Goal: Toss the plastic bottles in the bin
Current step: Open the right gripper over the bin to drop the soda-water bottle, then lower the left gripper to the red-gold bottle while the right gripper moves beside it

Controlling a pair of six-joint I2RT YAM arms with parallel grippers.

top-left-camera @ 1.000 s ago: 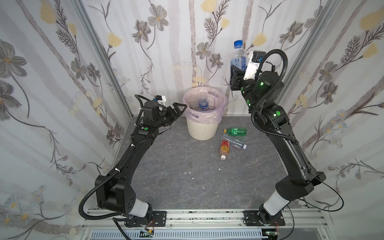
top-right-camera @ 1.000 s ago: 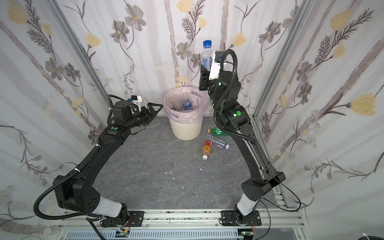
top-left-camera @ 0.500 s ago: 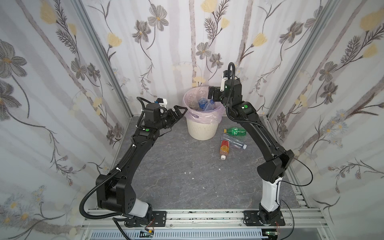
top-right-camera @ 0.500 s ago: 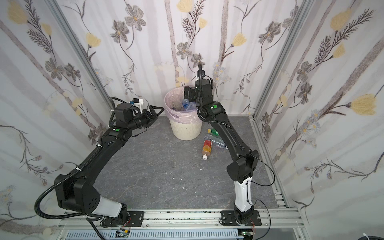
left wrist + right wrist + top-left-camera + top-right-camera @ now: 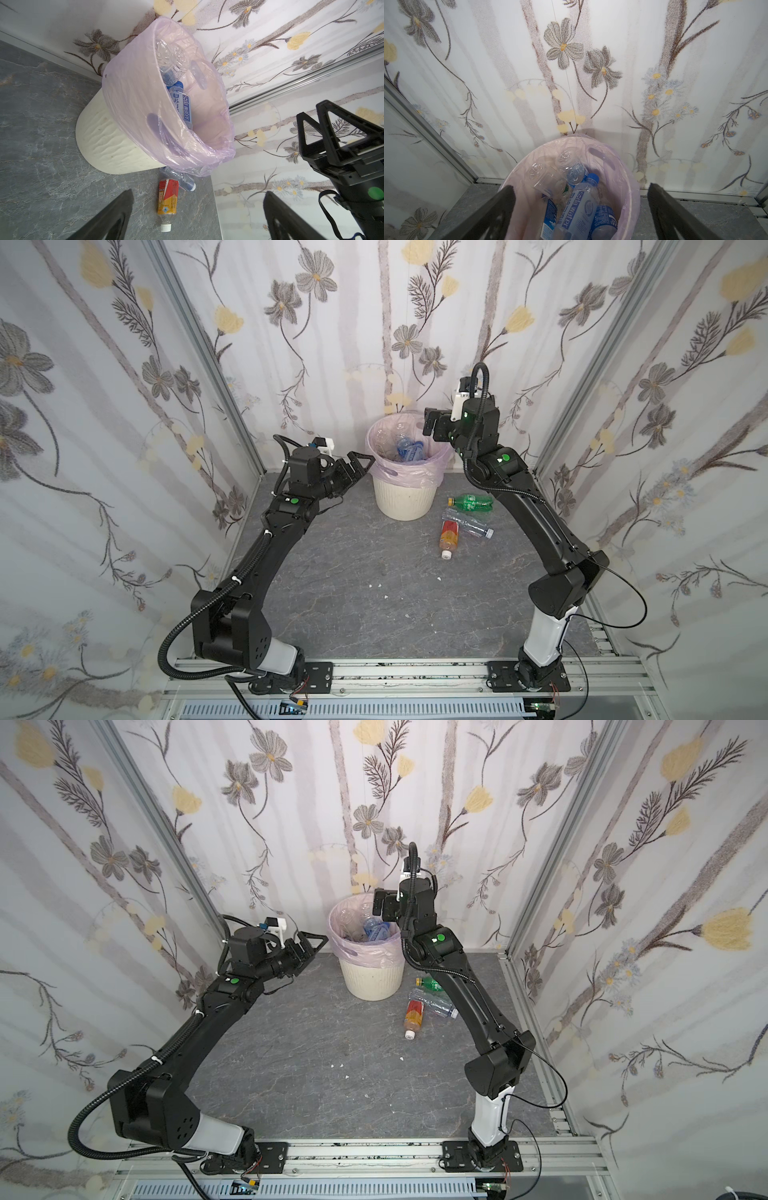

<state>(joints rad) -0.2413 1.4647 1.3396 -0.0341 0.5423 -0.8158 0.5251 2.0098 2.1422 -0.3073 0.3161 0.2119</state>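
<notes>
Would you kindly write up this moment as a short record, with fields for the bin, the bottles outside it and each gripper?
bin: bin upright, several bottles inside, a soda water bottle on top
outside bin: three, lying right of it in both top views: green bottle, clear bottle, orange bottle
left gripper: left gripper beside the bin's left rim, jaws open, empty
right gripper: right gripper over the bin's right rim, jaws open, empty
still to bin: the three outside bottles

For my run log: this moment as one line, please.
left gripper: open, empty | right gripper: open, above bin | table: green bottle, clear bottle, orange bottle
</notes>
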